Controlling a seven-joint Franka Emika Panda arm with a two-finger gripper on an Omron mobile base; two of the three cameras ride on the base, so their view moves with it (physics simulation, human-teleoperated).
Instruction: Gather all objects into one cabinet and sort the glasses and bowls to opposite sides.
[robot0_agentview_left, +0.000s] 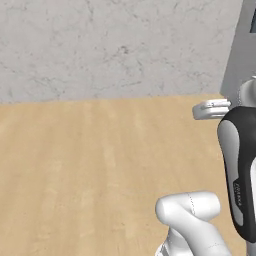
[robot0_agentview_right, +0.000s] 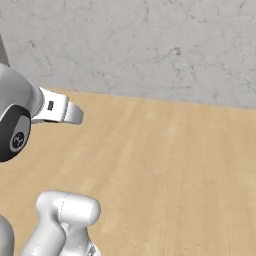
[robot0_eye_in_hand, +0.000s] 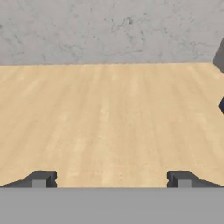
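Observation:
My gripper (robot0_eye_in_hand: 111, 179) is open, its two dark fingertips (robot0_eye_in_hand: 41, 179) far apart at the bottom of the hand view with nothing between them. It points over a bare light wooden surface (robot0_eye_in_hand: 109, 118) toward a grey stone wall (robot0_eye_in_hand: 109, 26). The white hand (robot0_agentview_left: 212, 109) juts out level from the dark-jointed arm at the right of the left base view, and at the left of the right base view as the hand (robot0_agentview_right: 60, 111). The objects, the cabinet, the glasses and the bowls are out of view.
A dark grey upright panel (robot0_agentview_left: 240, 50) stands at the right where the wooden surface meets the wall, and its edge (robot0_eye_in_hand: 220, 57) also cuts into the hand view. A small dark shape (robot0_eye_in_hand: 222, 106) pokes in below it.

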